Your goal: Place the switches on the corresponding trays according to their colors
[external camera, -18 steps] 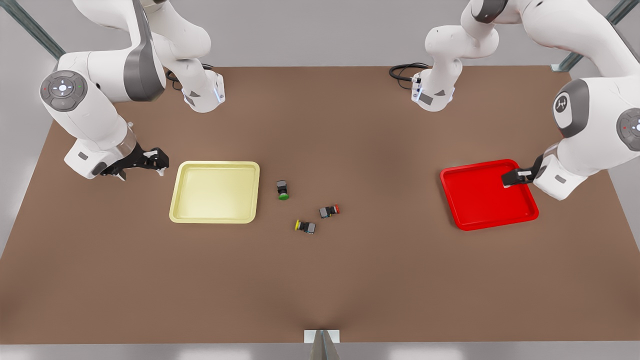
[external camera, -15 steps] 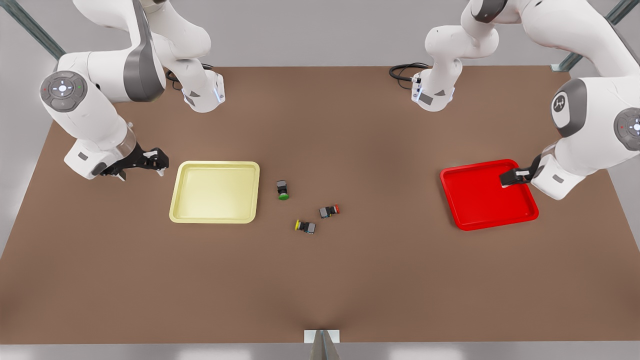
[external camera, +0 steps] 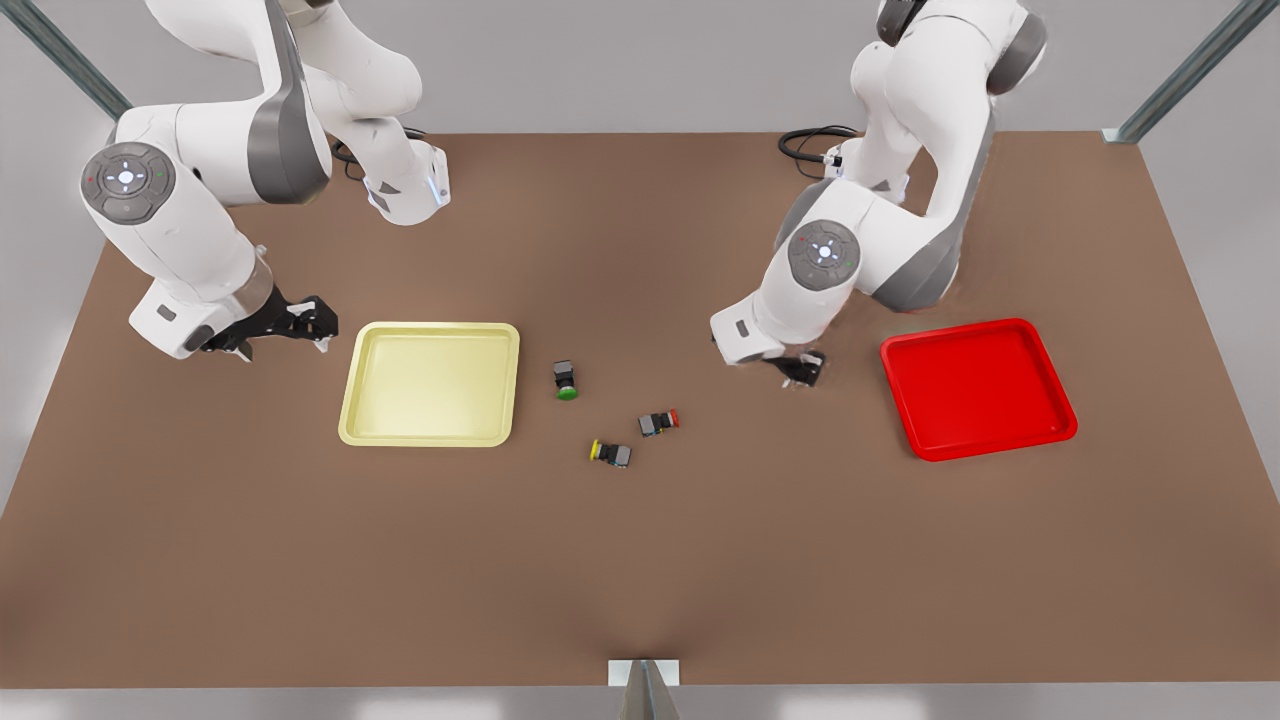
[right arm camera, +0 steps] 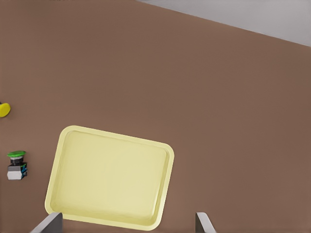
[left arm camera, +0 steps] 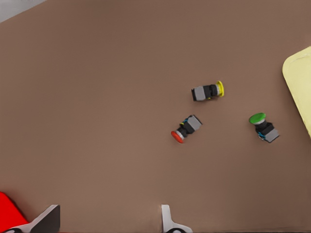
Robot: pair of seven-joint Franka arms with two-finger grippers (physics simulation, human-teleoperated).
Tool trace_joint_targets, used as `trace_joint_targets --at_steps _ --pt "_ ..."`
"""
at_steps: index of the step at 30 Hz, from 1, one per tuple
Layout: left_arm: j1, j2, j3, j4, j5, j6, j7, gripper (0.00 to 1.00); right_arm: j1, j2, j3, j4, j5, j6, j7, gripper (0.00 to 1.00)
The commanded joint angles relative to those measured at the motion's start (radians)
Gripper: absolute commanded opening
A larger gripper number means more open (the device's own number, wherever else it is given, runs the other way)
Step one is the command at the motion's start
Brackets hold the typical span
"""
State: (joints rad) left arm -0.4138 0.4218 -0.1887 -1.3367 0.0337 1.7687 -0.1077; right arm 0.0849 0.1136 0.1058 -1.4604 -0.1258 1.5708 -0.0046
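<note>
The left gripper (external camera: pixel 803 372) hovers with fingers spread and empty between the red tray (external camera: pixel 976 388) and the red-capped switch (external camera: pixel 659 423), close beside the tray. That switch lies on its side on the table (external camera: pixel 640 560), just short of the gripper, with the yellow-capped switch (external camera: pixel 610 453) just beyond it and the green-capped switch (external camera: pixel 565 380) further off. Each looks light, rigid and prone to roll; pinching the boxy black body seems safest. The right gripper (external camera: pixel 300 325), open, waits far past the switches, beside the pale yellow tray (external camera: pixel 431 384).
</note>
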Motion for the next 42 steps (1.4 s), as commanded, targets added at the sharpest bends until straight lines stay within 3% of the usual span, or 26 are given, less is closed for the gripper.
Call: trace_joint_targets --at_steps 1,8,14,18,24,31,42 --pt "-0.002 0.012 -0.001 0.001 0.005 0.024 0.0 1.0 0.001 0.0 0.0 0.0 0.0 0.0 0.0 1.0" --pt "-0.099 0.235 -0.001 0.001 0.002 0.406 0.109 1.0 0.006 0.001 0.0 -0.003 0.0 0.002 0.0 1.0" --pt "-0.126 0.33 -0.001 -0.035 -0.054 0.42 0.175 1.0 0.007 0.003 0.0 -0.005 0.0 0.0 0.0 1.0" --pt "-0.157 0.428 0.003 -0.044 -0.046 0.534 0.168 1.0 0.007 0.008 0.003 -0.003 0.0 0.0 0.0 1.0" --pt "-0.183 0.428 0.008 -0.05 0.037 0.515 0.244 1.0 0.007 0.008 0.005 -0.003 0.0 -0.002 0.0 1.0" --pt "-0.168 0.385 0.008 -0.095 0.147 0.333 0.612 1.0 0.007 0.009 0.005 -0.003 0.0 0.0 0.0 1.0" --pt "-0.237 0.466 0.106 -0.058 0.19 0.345 0.517 1.0 0.007 0.009 0.005 -0.003 0.0 0.0 0.0 1.0"
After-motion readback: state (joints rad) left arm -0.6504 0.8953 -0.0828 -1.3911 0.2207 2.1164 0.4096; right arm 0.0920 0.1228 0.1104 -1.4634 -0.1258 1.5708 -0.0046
